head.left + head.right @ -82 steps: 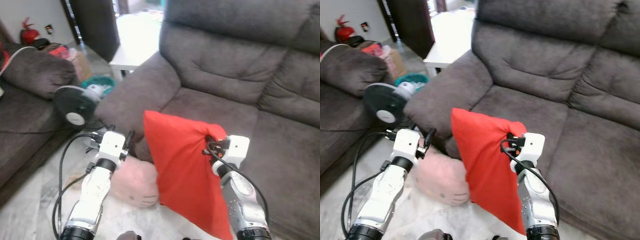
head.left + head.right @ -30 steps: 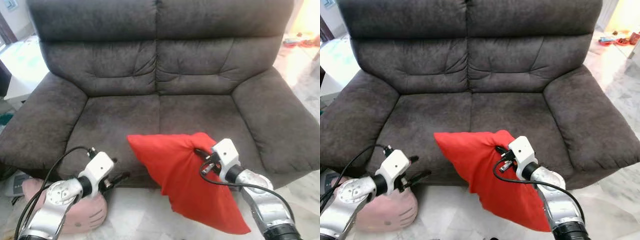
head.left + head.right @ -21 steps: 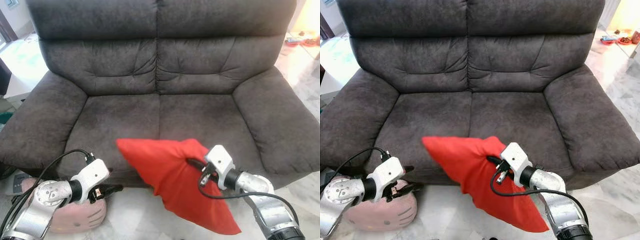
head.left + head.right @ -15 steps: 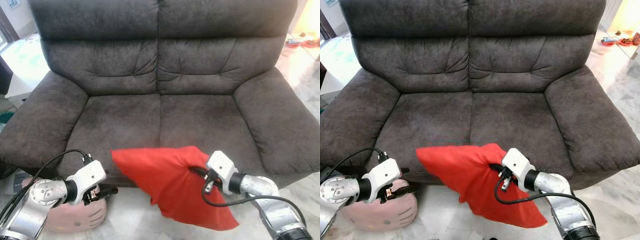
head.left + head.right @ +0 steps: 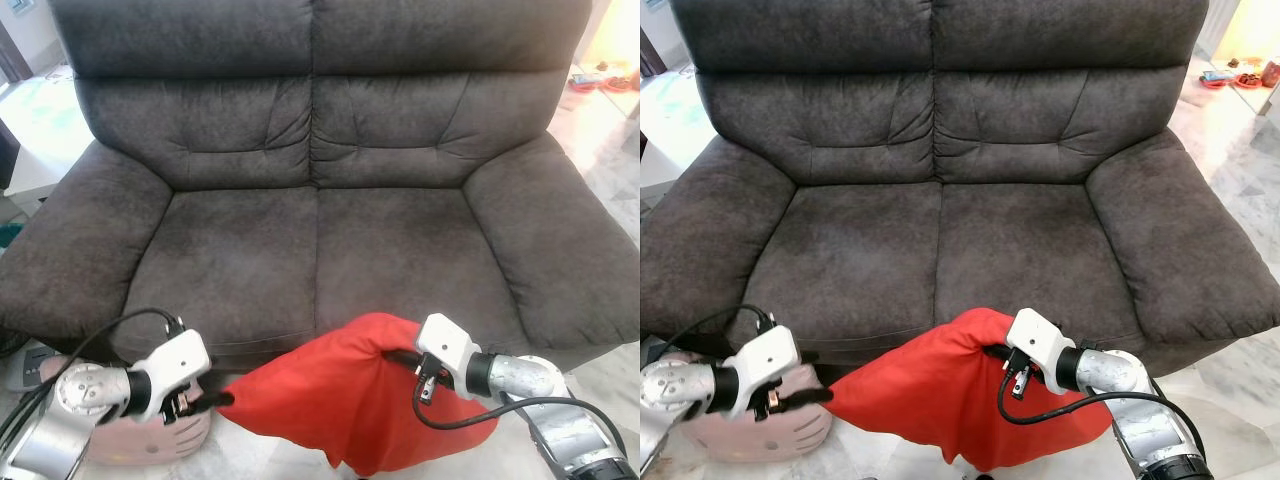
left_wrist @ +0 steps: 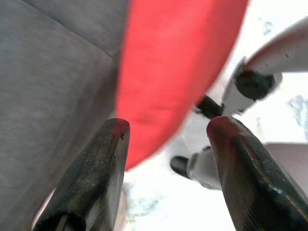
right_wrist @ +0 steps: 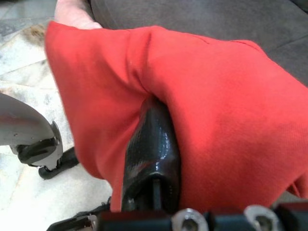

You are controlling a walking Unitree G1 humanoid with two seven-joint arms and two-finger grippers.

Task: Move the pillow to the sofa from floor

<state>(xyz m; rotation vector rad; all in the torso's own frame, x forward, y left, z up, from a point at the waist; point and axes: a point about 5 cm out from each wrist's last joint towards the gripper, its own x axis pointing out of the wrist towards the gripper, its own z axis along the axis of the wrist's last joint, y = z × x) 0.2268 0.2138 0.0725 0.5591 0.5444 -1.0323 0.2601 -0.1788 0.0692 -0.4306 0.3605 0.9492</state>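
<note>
The red pillow (image 5: 330,400) hangs low in front of the dark grey two-seat sofa (image 5: 320,240), just below the seat's front edge. My right gripper (image 5: 398,356) is shut on the pillow's upper right part; in the right wrist view one black finger (image 7: 151,144) is buried in the red fabric (image 7: 226,110). My left gripper (image 5: 212,399) is open at the pillow's left corner. In the left wrist view that corner (image 6: 178,62) lies beyond and between the two spread fingers (image 6: 103,159).
A pink cat-face cushion (image 5: 150,435) lies on the marble floor under my left arm. A white low table (image 5: 25,130) stands left of the sofa. Both sofa armrests (image 5: 550,240) flank the bare seat cushions. Pale floor shows at the right (image 5: 620,160).
The pillow has swung down and flatter, its left corner now reaching my left gripper. My right gripper has lowered slightly with it. My left gripper stays near the pink cushion.
</note>
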